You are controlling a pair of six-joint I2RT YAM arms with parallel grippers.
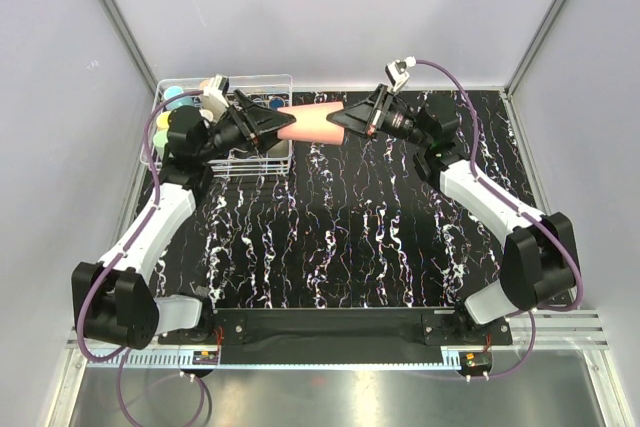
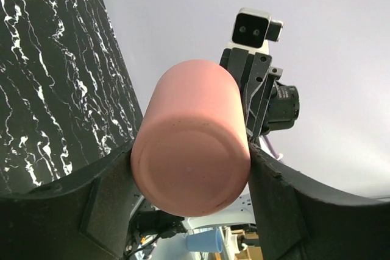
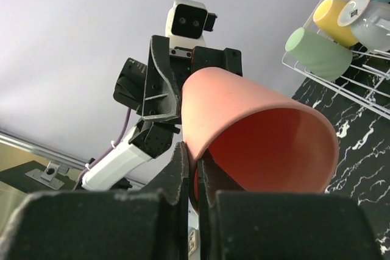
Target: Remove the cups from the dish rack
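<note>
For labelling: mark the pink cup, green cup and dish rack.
pink cup [image 2: 192, 150]: left wrist view, flat base.
green cup [image 3: 317, 53]: right wrist view, side.
dish rack [image 1: 280, 89]: top external view, far right corner.

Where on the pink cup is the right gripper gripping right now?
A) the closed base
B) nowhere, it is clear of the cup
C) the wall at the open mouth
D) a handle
C: the right wrist view shows the right gripper shut on the wall of the pink cup at its open mouth, while the left gripper holds the base end.
</note>
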